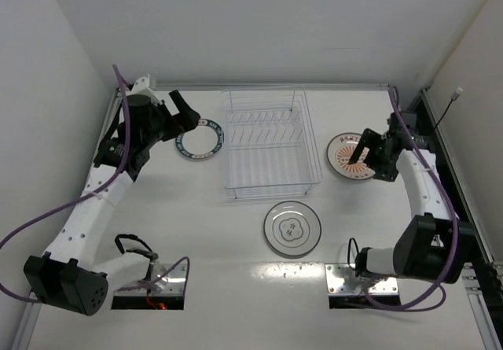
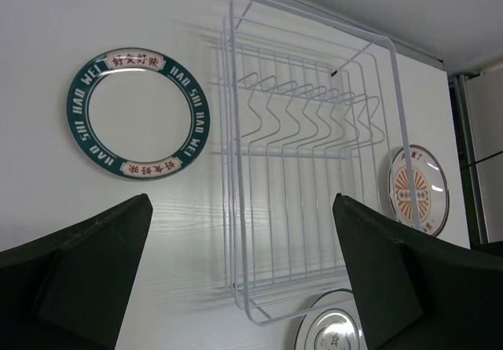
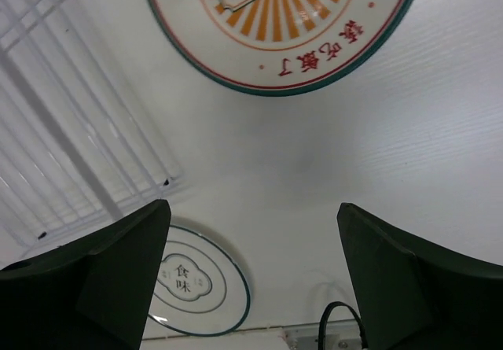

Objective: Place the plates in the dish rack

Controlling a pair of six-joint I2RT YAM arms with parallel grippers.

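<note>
Both tools stand with their jaws spread wide and nothing between the fingers, and the dish rack [image 1: 267, 141] holds no plates. The main hazard is the pickup. All three plates lie flat on the surface [image 1: 236, 240], so a finger has to get under a thin rim. We judge that a glazed edge can slide out of the pinch or skid ahead of the tool, possibly into the rack wall. The rack looks light, and a nudge from a plate or a finger could shift it and misalign the tines. Each plate must also be turned on edge to seat between the tines. A shallow tilt would leave it leaning or let it fall flat. Both arms feed one rack, so their paths could cross above it. The left tool [image 1: 189, 114] sits just beside the teal-rimmed plate [image 2: 137, 114], which lies ahead of it and off toward its left finger, while the rack lies straight ahead of the gap. The right tool [image 1: 364, 152] hangs over the orange sunburst plate [image 3: 275, 20], which lies just ahead of its fingers. We cannot tell its height above that plate. The grey-ringed plate [image 1: 292, 228] lies apart from the right tool, back toward the arm bases.
</note>
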